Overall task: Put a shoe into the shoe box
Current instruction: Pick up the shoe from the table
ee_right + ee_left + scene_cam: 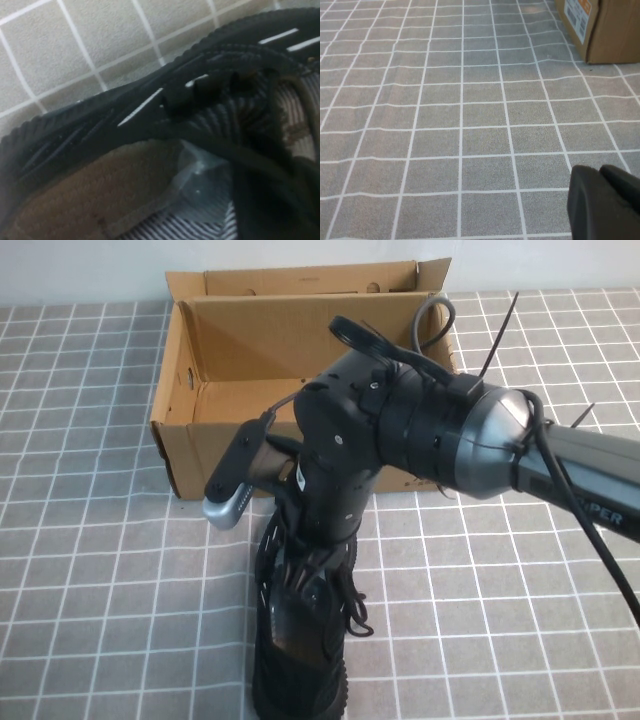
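Note:
The black knit shoe lies on the table in front of the shoe box, its heel toward the near edge. The brown cardboard box stands open, its lid flap folded up at the back. My right gripper reaches down from the right into the shoe's opening, and the arm hides it there. In the right wrist view the shoe fills the picture, with white dashes on its side and a tan insole inside. My left gripper hangs shut and empty over bare table, with a corner of the box far beyond it.
A grey cloth with a white grid covers the table. The right arm and its cables cross the right side in front of the box. The box carries a printed label on one end.

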